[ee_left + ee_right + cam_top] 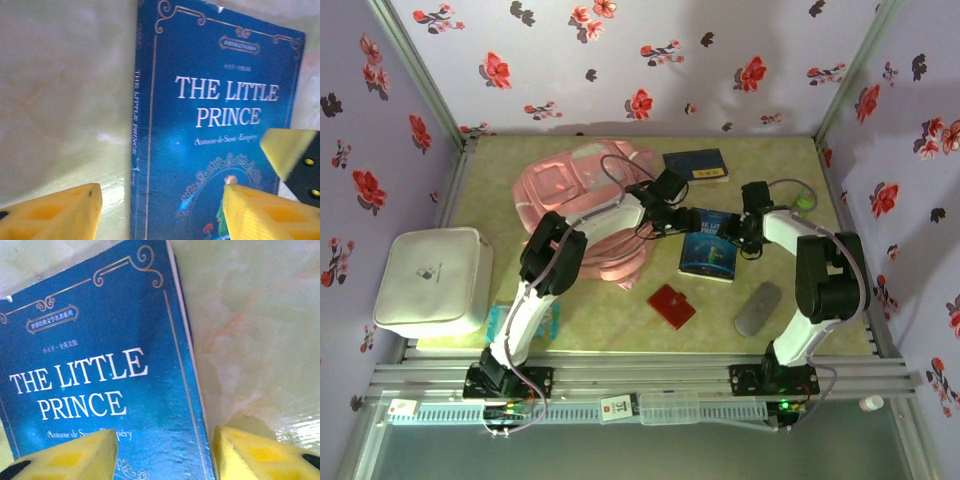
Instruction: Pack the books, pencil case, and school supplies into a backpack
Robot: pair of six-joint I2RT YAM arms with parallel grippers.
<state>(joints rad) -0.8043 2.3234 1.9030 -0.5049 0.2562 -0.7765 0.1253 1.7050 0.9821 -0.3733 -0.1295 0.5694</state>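
Observation:
The blue starry book [708,245] lies flat on the table right of the pale pink backpack [575,205]. My left gripper [161,195] stands open astride the book's [210,125] spine edge, one finger over the table and one over the cover. My right gripper [165,437] is open astride the opposite long edge of the book [95,365]. From above, the left gripper [672,222] and right gripper [740,238] flank the book. A dark navy book [695,165] lies behind it. The red square piece [671,306] and grey pouch [758,308] lie nearer. The pencil case is the grey pouch.
A white boxy case [432,280] sits at the near left. A teal item [552,322] shows under the left arm, and a small green thing [803,200] lies by the right wall. Flowered walls close in the table on three sides.

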